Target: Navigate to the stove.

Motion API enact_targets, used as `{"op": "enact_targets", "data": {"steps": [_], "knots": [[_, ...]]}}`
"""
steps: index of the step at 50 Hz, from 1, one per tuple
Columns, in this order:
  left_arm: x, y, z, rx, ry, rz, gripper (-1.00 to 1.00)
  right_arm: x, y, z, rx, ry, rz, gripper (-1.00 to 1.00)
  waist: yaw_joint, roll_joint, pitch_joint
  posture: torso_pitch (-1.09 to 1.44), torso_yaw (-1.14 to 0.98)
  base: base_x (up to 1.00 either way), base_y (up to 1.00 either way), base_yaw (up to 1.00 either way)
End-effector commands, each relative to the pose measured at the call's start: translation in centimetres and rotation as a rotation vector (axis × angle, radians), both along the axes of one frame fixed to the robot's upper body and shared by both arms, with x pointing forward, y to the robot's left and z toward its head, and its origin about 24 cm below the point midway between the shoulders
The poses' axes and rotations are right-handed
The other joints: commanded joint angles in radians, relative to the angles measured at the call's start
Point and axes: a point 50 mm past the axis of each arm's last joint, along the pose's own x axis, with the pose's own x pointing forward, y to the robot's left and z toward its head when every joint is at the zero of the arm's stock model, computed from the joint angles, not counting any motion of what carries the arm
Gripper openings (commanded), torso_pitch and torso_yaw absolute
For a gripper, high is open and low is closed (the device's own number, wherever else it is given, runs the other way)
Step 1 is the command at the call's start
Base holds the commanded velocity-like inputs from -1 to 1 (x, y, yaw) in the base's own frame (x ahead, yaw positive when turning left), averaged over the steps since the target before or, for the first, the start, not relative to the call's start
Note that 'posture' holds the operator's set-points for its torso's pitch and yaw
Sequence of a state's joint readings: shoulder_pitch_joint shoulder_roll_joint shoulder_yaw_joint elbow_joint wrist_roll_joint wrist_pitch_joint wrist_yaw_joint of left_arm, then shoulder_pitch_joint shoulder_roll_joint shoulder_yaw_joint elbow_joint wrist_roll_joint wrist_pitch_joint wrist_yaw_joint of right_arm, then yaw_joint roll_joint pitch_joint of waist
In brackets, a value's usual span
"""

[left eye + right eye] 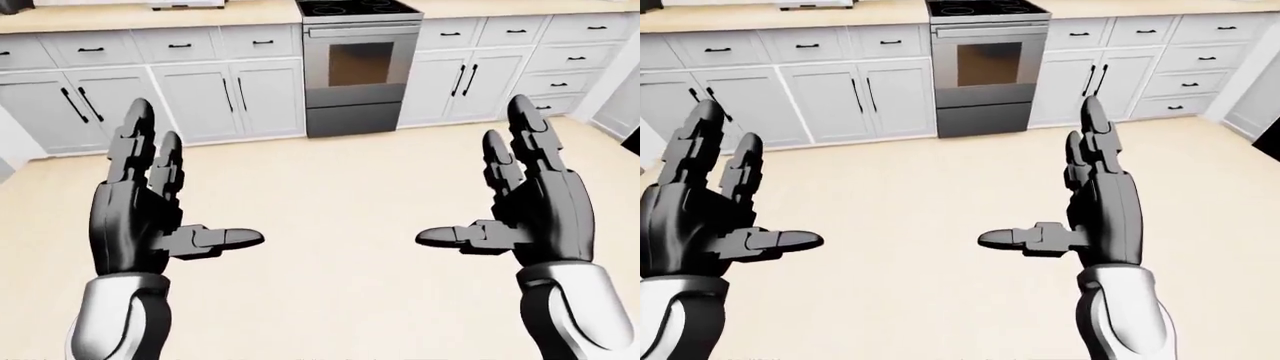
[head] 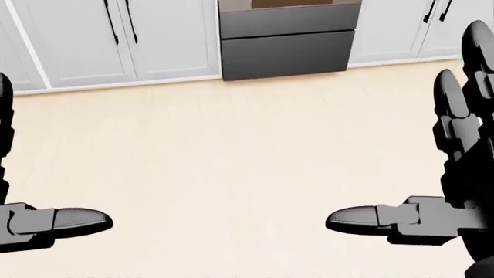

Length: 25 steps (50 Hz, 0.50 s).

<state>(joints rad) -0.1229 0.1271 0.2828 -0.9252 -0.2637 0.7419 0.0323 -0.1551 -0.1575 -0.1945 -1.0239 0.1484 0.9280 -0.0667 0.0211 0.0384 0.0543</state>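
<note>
Left-eye view puts the steel-fronted, black-topped stove (image 1: 360, 67) dead ahead, well beyond and between your empty, splayed left hand (image 1: 150, 214) and right hand (image 1: 530, 206).

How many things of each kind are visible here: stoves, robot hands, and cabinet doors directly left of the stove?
Stove: 1
Robot hands, left hand and right hand, both open and empty: 2
Cabinet doors directly left of the stove, one pair: 2
Total: 5
</note>
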Motion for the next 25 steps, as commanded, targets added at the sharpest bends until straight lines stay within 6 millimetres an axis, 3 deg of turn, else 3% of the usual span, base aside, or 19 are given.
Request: {"op": "enact_targets", "data": {"steps": [1,2,3,4,6,8,11,12,13,14,15,16,19,25], "knots": [[-0.34,-0.05,0.86,0.014,-0.057,0.002,1.00,-0.36,0.15,0.90,-0.010,-0.065,0.007,1.00,0.002,0.010,-0.013,0.00,0.00,0.00,-0.55,0.00],[-0.38,-0.07,0.91,0.013,-0.057,0.002,1.00,-0.35,0.11,0.91,-0.008,-0.064,0.006,1.00,0.004,0.039,-0.027,0.00,0.00,0.00,-0.55,0.00],[-0.42,-0.08,0.93,0.014,-0.056,0.001,1.00,-0.35,0.11,0.91,-0.009,-0.064,0.006,1.00,0.017,0.007,-0.019,0.00,0.00,0.00,-0.54,0.00],[-0.43,-0.10,0.93,0.015,-0.056,0.002,1.00,-0.34,0.13,0.92,-0.009,-0.064,0.006,1.00,0.007,0.021,-0.024,0.00,0.00,0.00,-0.55,0.00],[-0.44,-0.12,0.89,0.015,-0.056,0.001,1.00,-0.34,0.15,0.90,-0.010,-0.063,0.007,1.00,0.006,0.026,-0.041,0.00,0.00,0.00,-0.54,0.00],[-0.46,-0.09,0.87,0.014,-0.056,0.002,1.00,-0.37,0.13,0.86,-0.009,-0.063,0.006,1.00,0.006,0.015,-0.044,0.00,0.00,0.00,-0.55,0.00],[-0.50,-0.09,0.87,0.015,-0.057,0.003,1.00,-0.36,0.04,0.93,-0.009,-0.065,0.004,1.00,0.011,-0.028,-0.026,0.00,0.00,0.00,-0.55,0.00],[-0.49,-0.06,0.86,0.014,-0.056,0.003,1.00,-0.37,0.01,0.95,-0.009,-0.066,0.004,1.00,0.010,-0.054,-0.031,0.00,0.00,0.00,-0.55,0.00],[-0.48,-0.05,0.86,0.015,-0.056,0.003,1.00,-0.38,0.06,0.90,-0.009,-0.065,0.004,1.00,0.006,-0.106,-0.047,0.00,0.00,0.00,-0.55,0.00],[-0.48,-0.03,0.88,0.014,-0.056,0.003,1.00,-0.39,0.13,0.84,-0.010,-0.063,0.004,1.00,0.008,-0.122,-0.059,0.00,0.00,0.00,-0.54,0.00],[-0.46,-0.02,0.87,0.015,-0.056,0.003,1.00,-0.36,0.14,0.85,-0.010,-0.062,0.005,1.00,-0.005,-0.097,-0.032,0.00,0.00,0.00,-0.54,0.00],[-0.46,0.00,0.88,0.014,-0.056,0.003,1.00,-0.36,0.13,0.87,-0.009,-0.063,0.005,1.00,-0.001,-0.095,-0.027,0.00,0.00,0.00,-0.55,0.00],[-0.35,0.08,0.84,0.013,-0.056,0.005,1.00,-0.34,0.15,0.91,-0.009,-0.064,0.004,1.00,-0.003,-0.059,-0.025,0.00,0.00,0.00,-0.54,0.00],[-0.29,0.02,0.72,0.013,-0.055,0.006,1.00,-0.39,0.17,0.76,-0.011,-0.063,0.007,1.00,0.003,-0.011,-0.011,0.00,0.00,0.00,-0.55,0.00]]}}
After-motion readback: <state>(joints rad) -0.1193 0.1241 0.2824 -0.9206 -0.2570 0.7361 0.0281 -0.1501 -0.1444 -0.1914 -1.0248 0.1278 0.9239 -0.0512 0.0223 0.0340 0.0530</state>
